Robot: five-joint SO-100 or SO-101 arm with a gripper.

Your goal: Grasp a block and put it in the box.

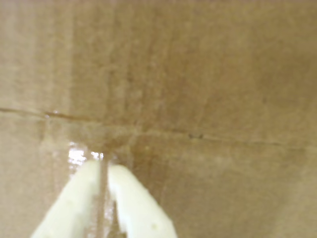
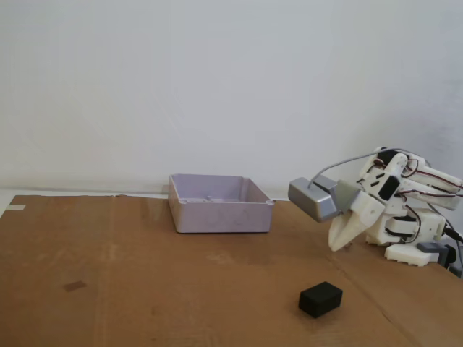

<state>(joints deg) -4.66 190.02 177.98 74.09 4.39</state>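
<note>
A small black block [image 2: 320, 298] lies on the brown cardboard in the fixed view, toward the front right. The pale lavender-grey box [image 2: 220, 204] stands further back near the middle, its inside only partly visible. My white gripper [image 2: 337, 246] hangs at the right, behind and slightly right of the block, tips pointing down at the cardboard. Its fingers are shut with only a thin slit between them and hold nothing. In the wrist view the gripper [image 1: 103, 161] enters from the bottom, and only bare cardboard shows; block and box are out of that view.
Cardboard [image 2: 145, 289] covers the table, with a taped seam [image 1: 163, 131] crossing the wrist view. The arm's white base [image 2: 416, 231] sits at the right edge. A white wall stands behind. A small dark mark [image 2: 74, 286] lies on the cardboard at the left.
</note>
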